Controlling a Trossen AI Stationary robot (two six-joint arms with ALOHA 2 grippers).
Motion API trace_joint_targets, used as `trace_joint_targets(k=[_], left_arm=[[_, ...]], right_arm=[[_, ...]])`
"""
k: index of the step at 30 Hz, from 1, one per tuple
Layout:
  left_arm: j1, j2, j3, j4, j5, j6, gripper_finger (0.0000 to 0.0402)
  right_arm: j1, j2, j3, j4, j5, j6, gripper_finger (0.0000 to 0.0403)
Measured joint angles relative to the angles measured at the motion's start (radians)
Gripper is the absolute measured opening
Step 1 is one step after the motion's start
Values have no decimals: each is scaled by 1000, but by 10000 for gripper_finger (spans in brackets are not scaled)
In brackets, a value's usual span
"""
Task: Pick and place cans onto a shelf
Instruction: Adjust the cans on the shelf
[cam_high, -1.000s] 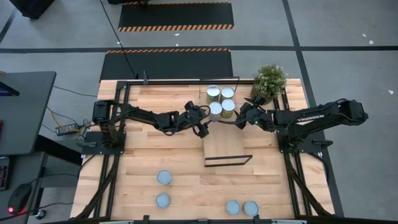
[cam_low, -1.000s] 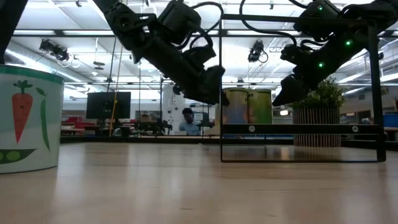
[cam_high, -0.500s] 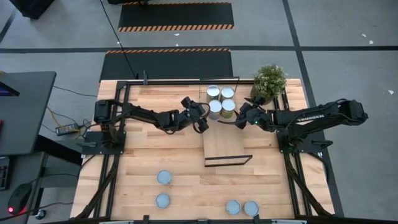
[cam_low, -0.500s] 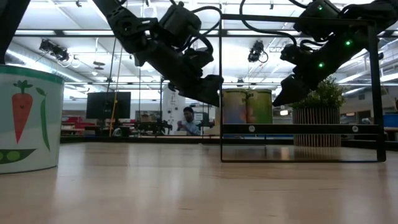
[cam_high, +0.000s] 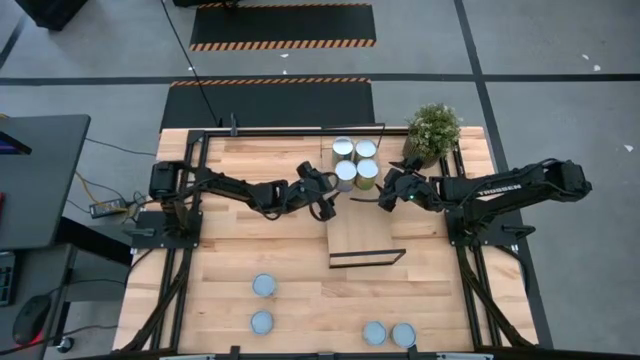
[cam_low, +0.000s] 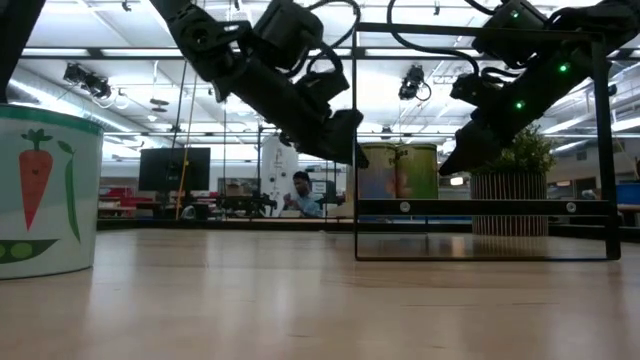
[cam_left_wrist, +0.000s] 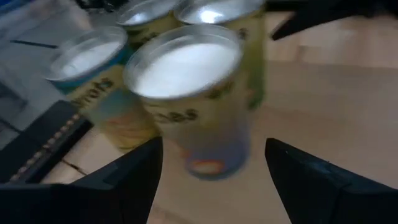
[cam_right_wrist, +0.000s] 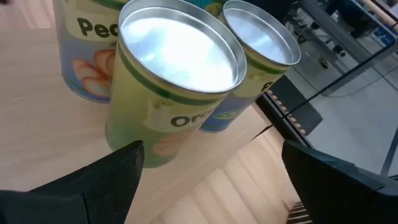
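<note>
Shelf: stood mid-table, four cans clustered at its far end.
Left gripper: hovered just left of that cluster, fingers spread wide, holding nothing.
Right gripper: hung just right of it, even wider and empty.
Loose cans: four waited near the table's front edge.

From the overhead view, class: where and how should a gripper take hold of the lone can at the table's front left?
Grip the can around its curved side wall, coming straight down from above with fingers either side. It stands upright, round top up, with bare table all around, so probably any side works.
</note>
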Motion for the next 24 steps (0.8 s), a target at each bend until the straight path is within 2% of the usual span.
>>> trace_joint_targets(k=[3, 13, 19, 24], left_arm=[[18, 11, 0, 20, -28, 4, 288], [64, 11, 0, 56, -30, -1, 288], [45, 11, 0, 33, -43, 29, 288], [10, -5, 0, -19, -79, 46, 288]], right_arm=[[-3, 0, 0, 8, 8, -18, 389], [-3, 0, 0, 39, 17, -52, 389], [-2, 0, 0, 20, 30, -65, 389], [-3, 0, 0, 1, 86, -54, 389]])
